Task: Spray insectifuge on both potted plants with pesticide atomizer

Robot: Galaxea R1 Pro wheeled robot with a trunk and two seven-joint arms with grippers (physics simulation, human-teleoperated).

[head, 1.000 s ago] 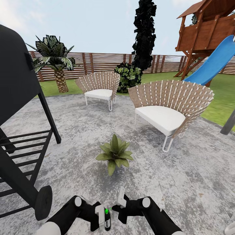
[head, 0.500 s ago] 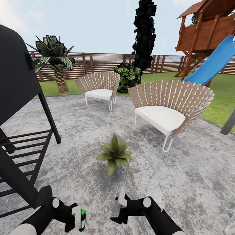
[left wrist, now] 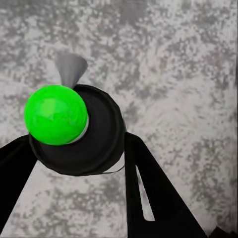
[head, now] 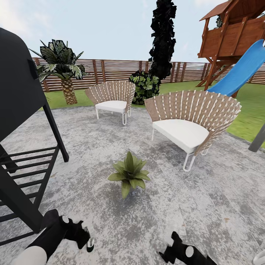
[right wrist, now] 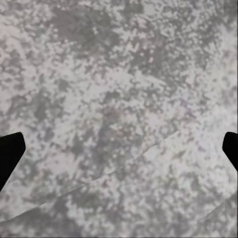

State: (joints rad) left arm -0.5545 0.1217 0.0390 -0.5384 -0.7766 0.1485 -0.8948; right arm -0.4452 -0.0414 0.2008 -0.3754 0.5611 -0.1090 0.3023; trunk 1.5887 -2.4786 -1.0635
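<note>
Where the left arm reaches in at about 7 o'clock of the head view, the left claw [head: 87, 239] is pinching the pesticide atomizer [head: 89, 243], of which little more than a dark sliver shows there. In the left wrist view the atomizer [left wrist: 74, 130] is seen end-on – a dark round body with a bright green ball on it and a grey cone at its side – sitting between the two black fingers [left wrist: 148, 193], above the mottled stone of the garden patio [left wrist: 178, 74].

The right claw [head: 170, 246] sits low at 5 o'clock; in the right wrist view its black fingertips [right wrist: 9, 154] stand at opposite edges of the frame, spread wide with bare patio [right wrist: 119, 114] between them.

Farther out, near the middle of the head view, one potted plant [head: 129, 175] stands on the patio (a rosette of broad pointed leaves, its pot hidden). A black grill [head: 22, 121] fills the 9 o'clock side. Beyond the plant at 2 o'clock is a wicker chair [head: 191, 121], and a second chair [head: 112, 98] lies farther at 12 – then a palm [head: 62, 68], a slatted fence [head: 117, 70], and a playhouse with a blue slide [head: 243, 70].
</note>
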